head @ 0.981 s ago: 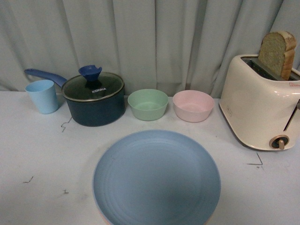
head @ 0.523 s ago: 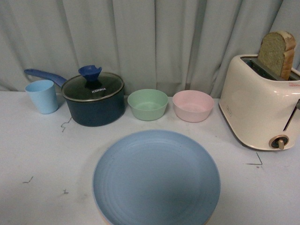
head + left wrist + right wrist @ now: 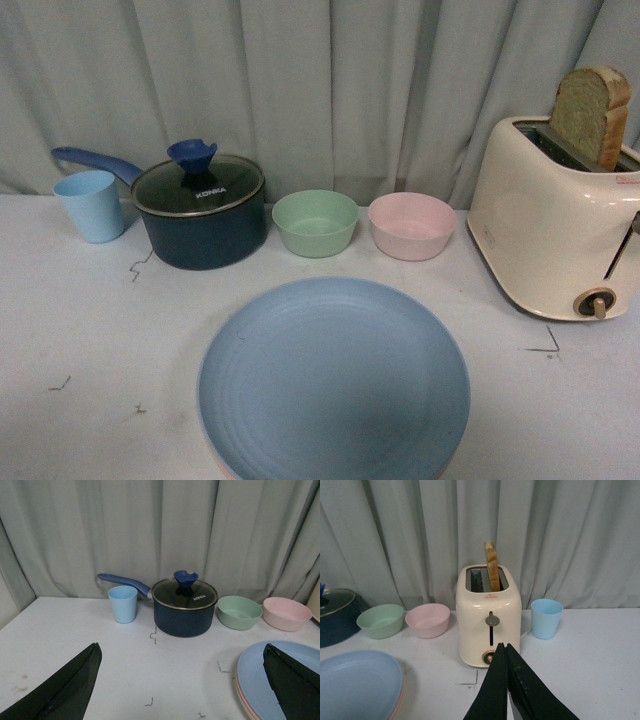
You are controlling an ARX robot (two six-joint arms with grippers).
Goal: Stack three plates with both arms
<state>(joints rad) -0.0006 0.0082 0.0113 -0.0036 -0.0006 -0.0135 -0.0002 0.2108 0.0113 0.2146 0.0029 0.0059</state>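
Note:
The light blue plate (image 3: 333, 380) lies on top of a stack at the table's front middle. In the left wrist view the same light blue plate (image 3: 260, 680) has a thin beige and pink edge (image 3: 238, 690) under it. The right wrist view shows the pink plate's rim (image 3: 400, 696) below the blue one (image 3: 355, 682). My left gripper (image 3: 181, 647) is open and wide, with its right finger (image 3: 292, 685) over the stack's near side, holding nothing. Facing the toaster, my right gripper (image 3: 503, 646) is shut and empty, to the right of the stack. Neither arm shows in the front view.
Behind the stack stand a dark blue lidded saucepan (image 3: 200, 212), a light blue cup (image 3: 92, 205), a green bowl (image 3: 315, 222) and a pink bowl (image 3: 412, 225). A cream toaster (image 3: 555, 225) with bread (image 3: 592, 115) stands at the right; another blue cup (image 3: 546, 618) is beyond it.

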